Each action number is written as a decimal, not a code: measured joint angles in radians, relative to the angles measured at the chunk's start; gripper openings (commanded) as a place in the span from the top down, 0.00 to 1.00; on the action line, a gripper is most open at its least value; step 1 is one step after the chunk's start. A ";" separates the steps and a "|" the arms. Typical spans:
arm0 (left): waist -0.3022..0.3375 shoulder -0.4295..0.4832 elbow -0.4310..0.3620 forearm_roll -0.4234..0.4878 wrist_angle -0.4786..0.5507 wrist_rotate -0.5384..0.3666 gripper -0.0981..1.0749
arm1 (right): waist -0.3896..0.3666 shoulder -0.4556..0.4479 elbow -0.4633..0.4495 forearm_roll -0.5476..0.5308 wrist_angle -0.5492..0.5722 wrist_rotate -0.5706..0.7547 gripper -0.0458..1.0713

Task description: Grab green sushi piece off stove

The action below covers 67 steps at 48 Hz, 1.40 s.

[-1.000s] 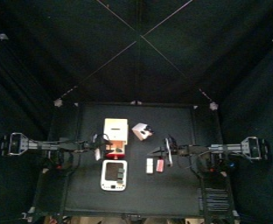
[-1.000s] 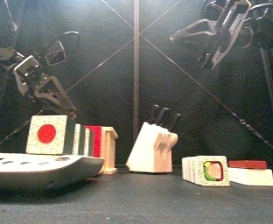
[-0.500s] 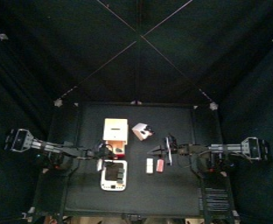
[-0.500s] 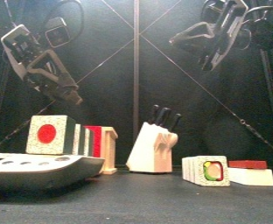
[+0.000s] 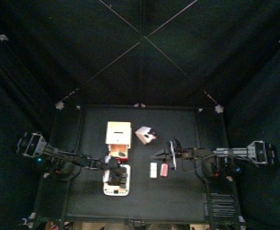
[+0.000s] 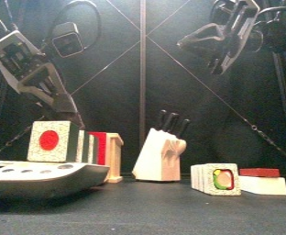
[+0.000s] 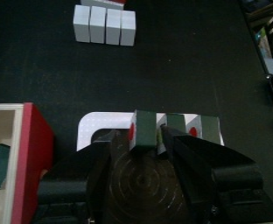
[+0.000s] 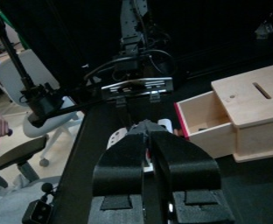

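Note:
The white stove (image 5: 116, 185) lies at the table's front left and sits near and low in the front view (image 6: 23, 176). Sushi pieces stand in a row on it; in the left wrist view a green piece (image 7: 143, 129) stands on the stove (image 7: 94, 124) beside a red one (image 7: 192, 131). My left gripper (image 5: 111, 165) hangs open above the stove (image 6: 58, 103), its jaws (image 7: 145, 144) lined up either side of the green piece, not touching it. My right gripper (image 5: 171, 151) is shut and empty, held high at the right (image 6: 214, 57).
A tan-topped box (image 5: 119, 133) with a red drawer front stands behind the stove. A knife block (image 6: 158, 154) stands mid-table. A green-centred sushi roll (image 6: 218, 178) and other pieces (image 5: 158, 168) lie at the right.
My left arm has reached further right, bringing its gripper over the stove's back end. The right arm has not moved.

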 measured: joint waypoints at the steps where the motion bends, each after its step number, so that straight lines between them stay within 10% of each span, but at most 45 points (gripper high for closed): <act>1: -0.002 0.008 -0.003 0.000 0.000 0.000 0.22 | 0.000 0.000 0.000 -0.002 0.000 0.000 0.62; 48: -0.011 0.109 -0.034 0.003 0.000 0.005 0.23 | 0.000 0.000 0.000 0.000 -0.002 0.000 0.62; 67: -0.009 0.115 -0.041 0.046 -0.002 0.003 0.39 | 0.000 0.003 0.000 0.000 0.000 0.000 0.62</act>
